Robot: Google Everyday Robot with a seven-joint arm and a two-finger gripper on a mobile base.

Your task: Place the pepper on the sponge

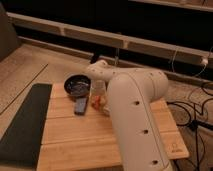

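From where I stand, the bulky white robot arm (135,115) takes up most of the right half of the pale slatted wooden table (75,145) and blocks whatever lies behind it. It bends over at the far end and points its gripper (98,94) down just right of the round black pan (77,84). A long dark mat (24,125) lies along the table's left edge, well apart from the rest. Black cables (197,107) trail across the floor on the right.

The small slim orange-red pepper (97,103) shows only as a bright patch directly under the gripper, close against the arm's near side. I cannot tell whether the gripper is clamped on it or merely over it. The small flat dark blue-grey sponge (81,106) lies just beside the pepper on its left, in front of the pan, with nothing on top of it
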